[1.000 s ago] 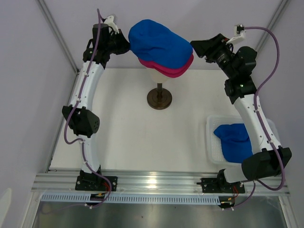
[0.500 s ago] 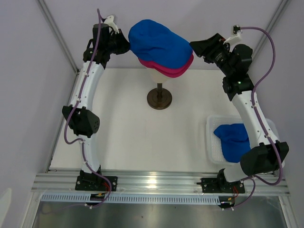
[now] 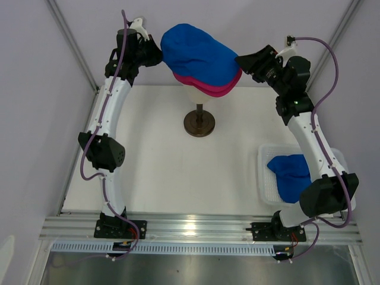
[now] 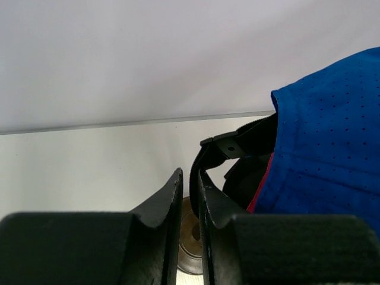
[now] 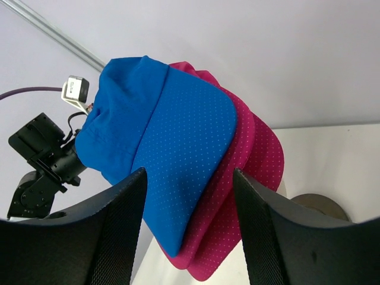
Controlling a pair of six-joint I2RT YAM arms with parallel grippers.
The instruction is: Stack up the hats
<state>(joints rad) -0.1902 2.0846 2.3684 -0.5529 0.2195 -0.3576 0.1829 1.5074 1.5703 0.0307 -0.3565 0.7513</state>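
Stack was three caps deep out of four visible. The royal blue fabric baseball cap (image 3: 199,53) sat on top of two magenta-pink fabric caps (image 3: 218,88). All three were on the cream mannequin head (image 3: 193,94) over its dark round stand (image 3: 199,123), brims pointing toward the right arm.

Left to do: the second royal blue cap (image 3: 292,175) lay in the white mesh basket (image 3: 265,155) by the right arm's base, well apart from the stack and untouched.

Left gripper (image 4: 190,173) was at the back of the top cap, jaws almost together with only a thin slit. The black adjuster strap (image 4: 237,142) touched one fingertip (couldn't tell if any webbing was actually in the slit).

Right gripper (image 3: 240,59) hung at the brims, jaws wide, the brim tips between them.

My read: the top cap was being squared up, and the fourth cap's pick hadn't started.

Versus a second earlier, the caps, mannequin head and basket hadn't moved and the left arm looked about the same. The right wrist had swung down and its gripper had edged a touch toward the brims.
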